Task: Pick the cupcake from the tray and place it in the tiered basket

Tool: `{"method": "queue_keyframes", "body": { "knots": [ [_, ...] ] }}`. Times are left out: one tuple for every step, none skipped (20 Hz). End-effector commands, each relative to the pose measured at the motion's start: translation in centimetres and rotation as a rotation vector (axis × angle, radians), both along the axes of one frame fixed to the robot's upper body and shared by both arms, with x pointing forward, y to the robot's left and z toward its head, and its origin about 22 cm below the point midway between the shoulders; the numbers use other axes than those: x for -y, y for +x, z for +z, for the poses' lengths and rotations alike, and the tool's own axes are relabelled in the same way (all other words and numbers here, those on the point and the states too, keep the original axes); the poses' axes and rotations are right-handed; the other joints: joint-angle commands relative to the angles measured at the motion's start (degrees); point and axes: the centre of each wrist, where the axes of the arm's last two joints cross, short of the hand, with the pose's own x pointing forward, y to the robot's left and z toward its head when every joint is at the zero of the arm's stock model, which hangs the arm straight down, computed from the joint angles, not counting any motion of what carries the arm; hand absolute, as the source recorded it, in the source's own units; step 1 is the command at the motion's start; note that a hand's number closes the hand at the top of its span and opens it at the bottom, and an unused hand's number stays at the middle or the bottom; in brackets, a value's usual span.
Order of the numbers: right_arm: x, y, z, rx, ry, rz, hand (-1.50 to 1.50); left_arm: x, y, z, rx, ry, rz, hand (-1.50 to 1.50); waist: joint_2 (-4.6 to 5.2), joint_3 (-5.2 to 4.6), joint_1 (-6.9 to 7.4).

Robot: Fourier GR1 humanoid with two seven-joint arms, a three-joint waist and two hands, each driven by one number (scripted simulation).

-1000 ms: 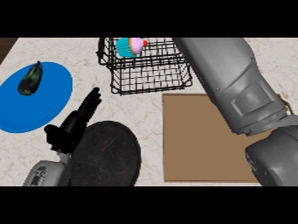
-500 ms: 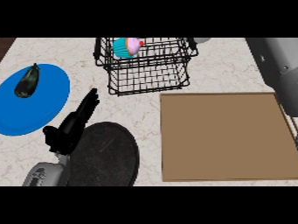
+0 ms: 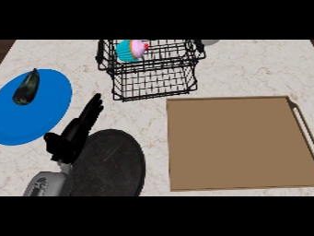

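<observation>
So over at 9 o'clock there's a blue plate (image 3: 30,110) with a dark eggplant (image 3: 26,86) lying on it, nothing to do with the job. Just right of that, around 7 o'clock, the left hand (image 3: 74,133) sits on the marble tabletop (image 3: 254,69) with its fingers straight and relaxed, holding nothing, right beside a black round plate (image 3: 112,163). Up at 12 o'clock is the black wire tiered basket (image 3: 152,76), and the cupcake (image 3: 132,50) is already sitting in its upper tier: teal wrapper, pink frosting, a little red bit on top, looks tipped on its side rather than upright. At 3 to 4 o'clock the brown tray (image 3: 237,143) has nothing on it. The right hand doesn't show anywhere, so no idea what it's doing. My read is the placing step is done and the task is basically finished; all that's left is keeping both arms clear of the basket so nothing gets knocked.
</observation>
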Motion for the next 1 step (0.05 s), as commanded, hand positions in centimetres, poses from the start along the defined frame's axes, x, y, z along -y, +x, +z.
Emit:
{"method": "queue_keyframes", "body": {
  "knots": [
    [7.82,-2.63,-1.17,-0.008,-0.036,0.014,-1.5,0.2,0.15,-0.27,0.006,-0.007,-0.009,0.0,0.2,0.01,0.02]
  ]
}}
